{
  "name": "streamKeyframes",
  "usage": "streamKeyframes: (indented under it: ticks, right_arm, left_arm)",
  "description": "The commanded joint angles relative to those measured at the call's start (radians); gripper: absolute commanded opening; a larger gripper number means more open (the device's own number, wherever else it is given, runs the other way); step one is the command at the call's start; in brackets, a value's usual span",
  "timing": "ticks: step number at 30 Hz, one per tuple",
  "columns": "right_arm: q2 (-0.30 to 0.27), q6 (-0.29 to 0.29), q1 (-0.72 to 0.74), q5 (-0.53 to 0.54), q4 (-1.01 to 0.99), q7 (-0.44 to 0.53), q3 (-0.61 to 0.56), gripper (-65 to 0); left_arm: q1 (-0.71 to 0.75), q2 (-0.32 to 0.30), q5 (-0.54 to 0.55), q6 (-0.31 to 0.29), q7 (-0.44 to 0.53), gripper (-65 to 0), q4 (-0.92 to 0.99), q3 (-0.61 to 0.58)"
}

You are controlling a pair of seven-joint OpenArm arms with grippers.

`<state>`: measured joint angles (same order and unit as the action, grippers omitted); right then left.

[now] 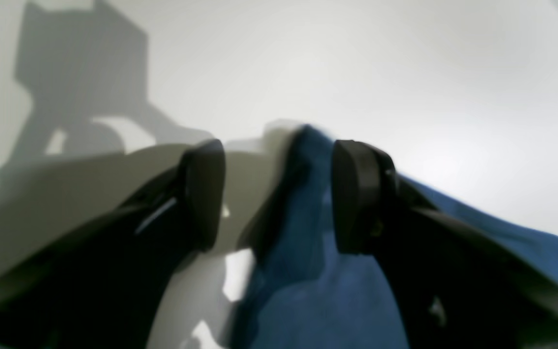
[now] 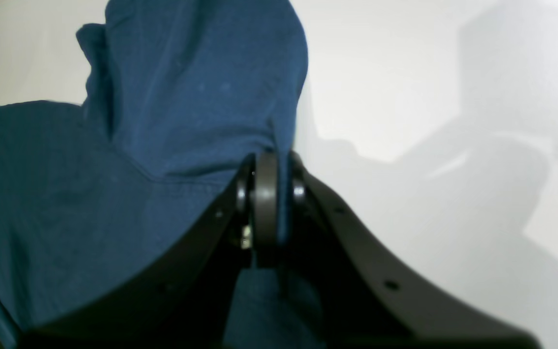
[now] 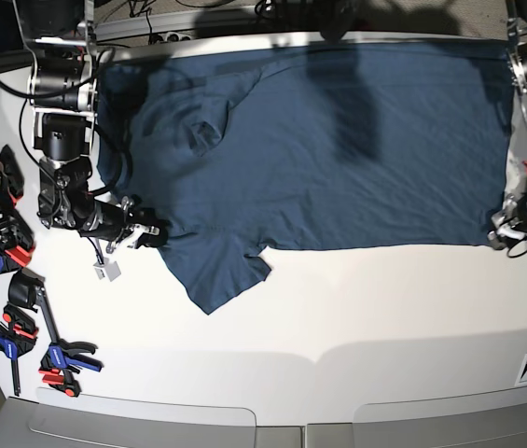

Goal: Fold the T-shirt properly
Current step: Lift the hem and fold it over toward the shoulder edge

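Softly wrinkled, the navy T-shirt (image 3: 338,149) lies spread on the white table (image 3: 338,308); my right gripper (image 2: 265,208) pinches its shoulder edge, my left gripper (image 1: 279,194) gapes around the hem corner; limp cloth, best held by edges

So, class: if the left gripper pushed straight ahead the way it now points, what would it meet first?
Most likely the T-shirt: in the left wrist view, blue fabric already lies between the open jaws of the left gripper, near the right one. Beyond its edge only the bare white table shows. Depth is blurred, so this is a judgement.
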<state>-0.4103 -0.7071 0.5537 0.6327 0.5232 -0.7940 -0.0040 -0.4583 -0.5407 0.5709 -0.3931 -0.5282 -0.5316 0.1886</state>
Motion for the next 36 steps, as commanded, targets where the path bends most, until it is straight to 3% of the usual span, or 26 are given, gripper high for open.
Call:
streamKeyframes:
  ticks: [1,5,7,10,17,22,27,36]
  right_arm:
    - [-0.005,0.009,0.019,-0.016,0.005,-0.014,0.000,-65.0]
    - [0.002,0.009,0.019,-0.015,0.005,-0.014,0.000,-65.0]
    - [0.003,0.009,0.019,-0.015,0.005,-0.014,0.000,-65.0]
    - [0.003,0.009,0.019,-0.015,0.005,-0.014,0.000,-65.0]
    - [0.002,0.009,0.019,-0.013,0.061,-0.021,0.034,-65.0]
    - [0.002,0.009,-0.005,0.072,0.179,-0.117,0.114,-65.0]
    - [0.003,0.009,-0.109,0.167,0.366,-0.229,0.211,-65.0]
    - [0.003,0.009,-0.368,0.386,0.750,-0.438,0.417,-65.0]
  left_arm:
    - [-0.013,0.000,-0.022,-0.003,-0.026,-32.3,-0.005,-0.003]
    - [-0.012,0.016,-0.058,-0.003,-0.002,-35.8,-0.005,-0.003]
    - [-0.013,0.010,-0.058,-0.003,0.008,-45.3,-0.005,-0.002]
    - [-0.012,-0.003,-0.057,-0.003,0.036,-65.0,-0.005,-0.002]
    - [-0.007,-0.039,0.000,-0.009,0.049,-65.0,-0.014,0.002]
    - [0.030,-0.080,0.121,-0.121,-0.027,-65.0,-0.068,0.002]
    - [0.134,-0.106,0.193,-0.150,-0.058,-65.0,-0.238,0.032]
    - [0.381,-0.105,0.251,-0.150,-0.164,-65.0,-0.612,0.227]
